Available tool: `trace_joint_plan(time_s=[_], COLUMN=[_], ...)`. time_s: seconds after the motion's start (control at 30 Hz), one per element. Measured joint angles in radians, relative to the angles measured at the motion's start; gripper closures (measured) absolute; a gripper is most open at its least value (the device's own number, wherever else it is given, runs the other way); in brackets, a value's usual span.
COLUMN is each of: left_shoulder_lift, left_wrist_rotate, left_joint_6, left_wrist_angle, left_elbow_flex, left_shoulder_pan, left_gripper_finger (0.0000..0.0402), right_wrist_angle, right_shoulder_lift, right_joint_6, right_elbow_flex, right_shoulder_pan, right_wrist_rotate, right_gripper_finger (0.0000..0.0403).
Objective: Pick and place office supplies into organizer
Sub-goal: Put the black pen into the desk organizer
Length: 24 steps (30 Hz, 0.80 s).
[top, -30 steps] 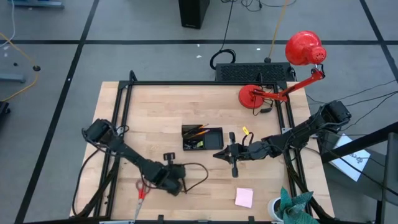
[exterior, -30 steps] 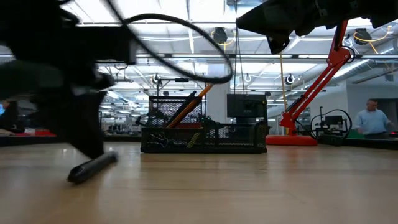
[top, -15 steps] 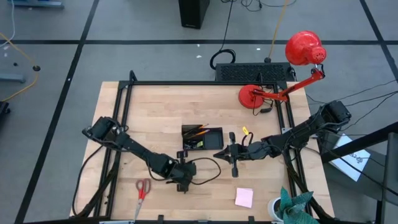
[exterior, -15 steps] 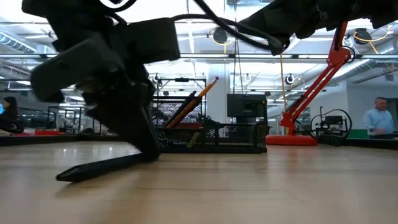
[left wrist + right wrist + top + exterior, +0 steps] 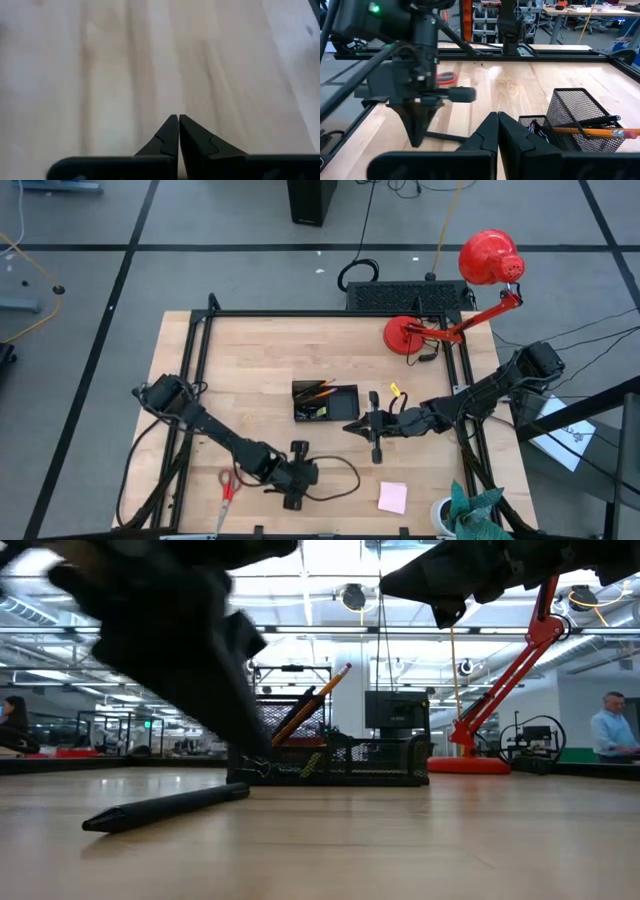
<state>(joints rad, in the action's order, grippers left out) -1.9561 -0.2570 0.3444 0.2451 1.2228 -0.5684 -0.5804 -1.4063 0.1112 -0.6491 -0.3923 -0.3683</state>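
Observation:
My left gripper (image 5: 293,500) is low over the near middle of the table, its fingers (image 5: 178,131) shut. A black pen (image 5: 165,808) lies slanting from below those fingertips toward the near edge; it also shows in the right wrist view (image 5: 447,136). The organizer (image 5: 325,401), a black mesh tray with orange pencils leaning in it (image 5: 310,705), stands at the table's middle. My right gripper (image 5: 350,427) hovers shut and empty just right of it (image 5: 498,127). Red-handled scissors (image 5: 229,482) lie flat at the near left, a pink pad (image 5: 392,497) at the near right. My left gripper is above the black pen, clear of it and on a slant. The left wrist view shows no pen past the tips. The pen rests on the table.
A small yellow piece (image 5: 395,390) lies right of the organizer. The red desk lamp (image 5: 440,330) and a black slab (image 5: 405,295) stand at the far right. A white pot with a green plant sits at the near right corner. A black frame rail (image 5: 190,380) runs along the table's sides.
My left gripper has gone toward the table's right and then toward the near edge, turning and tipping as it went. The pen has swung round and now lies loose, long and flat on the table.

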Motion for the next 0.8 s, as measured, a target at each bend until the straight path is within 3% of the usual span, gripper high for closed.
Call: trace_joint_plan(time_s=[0.23,0.8], left_shoulder_lift=[-0.068,-0.056], left_wrist_rotate=[-0.013,-0.036], left_joint_6=[0.093,0.339], left_wrist_angle=[0.043,0.418], left_elbow_flex=[0.002,0.005], left_shoulder_pan=[-0.058,-0.138], left_gripper_finger=[0.0383,0.0383], right_wrist_angle=[-0.006,-0.01], right_shoulder_lift=[0.0,0.0], right_joint_6=[0.007,0.009], right_elbow_flex=[0.0,0.0], right_shoulder_pan=[-0.001,-0.003], right_wrist_rotate=[0.0,0.003], right_gripper_finger=[0.0403,0.0403])
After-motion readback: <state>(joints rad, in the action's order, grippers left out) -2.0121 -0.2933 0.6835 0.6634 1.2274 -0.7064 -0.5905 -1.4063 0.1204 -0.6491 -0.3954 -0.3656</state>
